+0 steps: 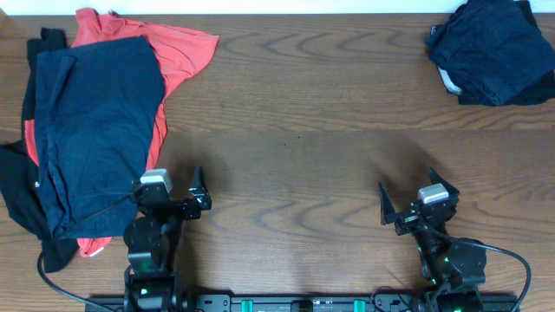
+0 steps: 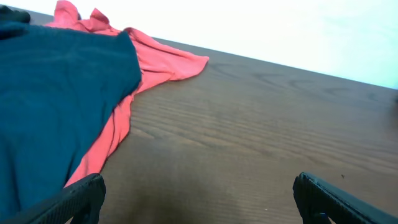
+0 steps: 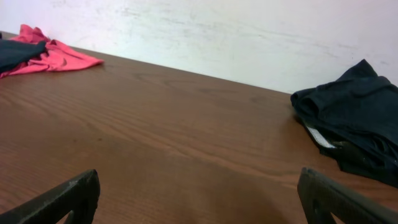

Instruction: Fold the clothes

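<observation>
Lying beside left jaws: clothes

You are looking at a dark brown wooden table with a wavy grain. Along its far edge runs a plain white wall, faintly scuffed and brightly lit.

left garment: plain dark navy-blue | shirt beneath it: plain coral-red | left-edge piece: black | far-right pile: dark navy-black, pale grey-white strip at its near edge | table: brown, wavy darker wood grain | wall: white, faint scuffs
</observation>
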Action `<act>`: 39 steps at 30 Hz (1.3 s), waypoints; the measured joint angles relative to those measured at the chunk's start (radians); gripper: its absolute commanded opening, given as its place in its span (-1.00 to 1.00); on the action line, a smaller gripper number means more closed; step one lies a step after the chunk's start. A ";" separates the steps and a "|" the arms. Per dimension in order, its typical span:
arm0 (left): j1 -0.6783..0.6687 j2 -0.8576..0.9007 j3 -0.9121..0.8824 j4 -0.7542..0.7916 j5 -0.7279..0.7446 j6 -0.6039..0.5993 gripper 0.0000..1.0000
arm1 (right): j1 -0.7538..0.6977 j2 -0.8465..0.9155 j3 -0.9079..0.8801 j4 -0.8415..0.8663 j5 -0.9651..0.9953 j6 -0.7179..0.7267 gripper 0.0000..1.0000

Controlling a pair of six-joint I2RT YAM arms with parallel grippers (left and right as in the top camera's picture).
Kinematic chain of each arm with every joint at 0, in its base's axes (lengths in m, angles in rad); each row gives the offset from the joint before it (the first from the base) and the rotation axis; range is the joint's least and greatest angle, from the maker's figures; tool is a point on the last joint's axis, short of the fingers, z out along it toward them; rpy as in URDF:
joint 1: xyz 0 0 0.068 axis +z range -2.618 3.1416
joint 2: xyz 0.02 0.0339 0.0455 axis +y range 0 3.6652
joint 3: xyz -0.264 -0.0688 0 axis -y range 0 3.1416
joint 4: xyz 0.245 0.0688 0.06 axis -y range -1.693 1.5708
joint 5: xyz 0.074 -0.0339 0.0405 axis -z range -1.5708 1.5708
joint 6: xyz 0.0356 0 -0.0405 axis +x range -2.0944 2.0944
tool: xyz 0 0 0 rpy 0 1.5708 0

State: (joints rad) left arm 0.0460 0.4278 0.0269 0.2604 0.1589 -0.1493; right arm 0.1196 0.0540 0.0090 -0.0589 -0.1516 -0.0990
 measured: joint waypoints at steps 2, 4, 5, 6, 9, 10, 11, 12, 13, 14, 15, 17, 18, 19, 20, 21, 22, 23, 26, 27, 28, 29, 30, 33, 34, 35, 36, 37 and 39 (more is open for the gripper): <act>0.000 -0.040 -0.012 -0.008 -0.002 0.000 0.96 | 0.000 0.000 0.000 0.000 0.000 0.000 0.99; 0.000 -0.087 -0.017 -0.032 -0.002 0.000 0.96 | 0.000 0.000 0.000 0.000 0.000 0.000 0.98; 0.000 -0.112 -0.019 -0.044 -0.002 0.000 0.95 | 0.000 0.000 0.000 0.000 0.000 0.000 0.99; 0.000 -0.132 -0.019 -0.055 -0.002 0.000 0.96 | 0.000 0.000 0.000 0.000 0.000 0.000 0.98; 0.000 -0.192 -0.019 -0.101 -0.002 0.000 0.96 | 0.000 0.000 0.000 0.000 0.000 0.000 0.98; -0.001 -0.209 -0.019 -0.121 -0.002 0.000 0.95 | 0.000 0.000 0.000 0.000 0.000 0.000 0.98; -0.001 -0.226 -0.019 -0.143 -0.002 0.000 0.96 | 0.000 0.000 0.000 0.000 0.000 0.000 0.98; -0.001 -0.243 -0.019 -0.168 -0.002 0.000 0.96 | 0.000 0.000 0.000 0.000 0.001 0.000 0.99; -0.001 -0.257 -0.019 -0.192 -0.002 0.000 0.96 | 0.000 0.000 0.000 0.000 0.002 0.000 0.99; -0.001 -0.276 -0.019 -0.223 -0.003 0.000 0.96 | 0.000 0.000 0.000 0.000 0.002 0.000 0.99; -0.001 -0.294 -0.020 -0.249 -0.003 0.000 0.96 | 0.000 0.000 0.000 0.000 0.003 0.000 0.98; -0.001 -0.330 -0.016 -0.265 -0.011 0.000 0.96 | 0.000 0.000 0.000 0.000 0.002 0.000 0.98; -0.001 -0.344 -0.015 -0.268 -0.013 0.000 0.96 | 0.000 0.000 0.000 0.000 0.003 0.000 0.99; -0.001 -0.365 -0.014 -0.271 -0.017 0.000 0.96 | 0.000 0.000 0.000 0.000 0.003 0.000 0.99; -0.001 -0.380 -0.013 -0.272 -0.018 0.000 0.96 | 0.000 0.000 0.000 0.000 0.003 0.000 0.98; -0.001 -0.396 -0.013 -0.272 -0.021 0.000 0.96 | 0.000 0.000 0.000 0.000 0.003 0.000 0.98; -0.001 -0.408 -0.013 -0.272 -0.021 0.000 0.96 | 0.000 0.000 0.000 0.000 0.003 0.000 0.98; -0.001 -0.414 -0.013 -0.272 -0.022 0.000 0.96 | 0.000 0.000 0.000 0.000 0.003 0.000 0.99; -0.001 -0.417 -0.013 -0.274 -0.025 0.000 0.96 | 0.000 0.000 0.000 0.000 0.003 0.000 0.99; -0.001 -0.417 -0.013 -0.274 -0.025 0.000 0.96 | 0.000 0.000 0.000 0.000 0.003 0.000 0.98; -0.001 -0.417 -0.012 -0.275 -0.026 0.000 0.96 | 0.000 0.000 0.000 0.000 0.003 0.000 0.99; -0.001 -0.417 -0.012 -0.275 -0.027 0.000 0.96 | 0.000 0.000 0.000 0.000 0.003 0.000 0.99; -0.001 -0.417 -0.012 -0.275 -0.028 0.000 0.96 | 0.000 0.000 0.000 0.000 0.003 0.000 0.99; -0.001 -0.417 -0.012 -0.275 -0.028 0.000 0.96 | 0.000 0.000 0.000 0.000 0.003 0.000 0.98; -0.001 -0.417 -0.012 -0.276 -0.028 0.000 0.96 | 0.000 0.000 0.000 0.000 0.003 0.000 0.98; -0.001 -0.417 -0.012 -0.276 -0.028 0.000 0.96 | 0.000 0.000 0.000 0.000 0.003 0.000 0.98; -0.001 -0.417 -0.012 -0.276 -0.028 0.000 0.96 | 0.000 0.000 0.000 0.000 0.003 0.000 0.99; -0.001 -0.417 -0.012 -0.276 -0.028 0.000 0.96 | 0.000 0.000 0.000 0.000 0.003 0.000 0.98; -0.001 -0.417 -0.011 -0.276 -0.028 0.000 0.96 | 0.000 0.000 0.000 0.000 0.003 0.000 0.98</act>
State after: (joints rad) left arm 0.0452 0.0113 0.0154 -0.0154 0.1307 -0.1493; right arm 0.1196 0.0540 0.0090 -0.0589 -0.1490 -0.0994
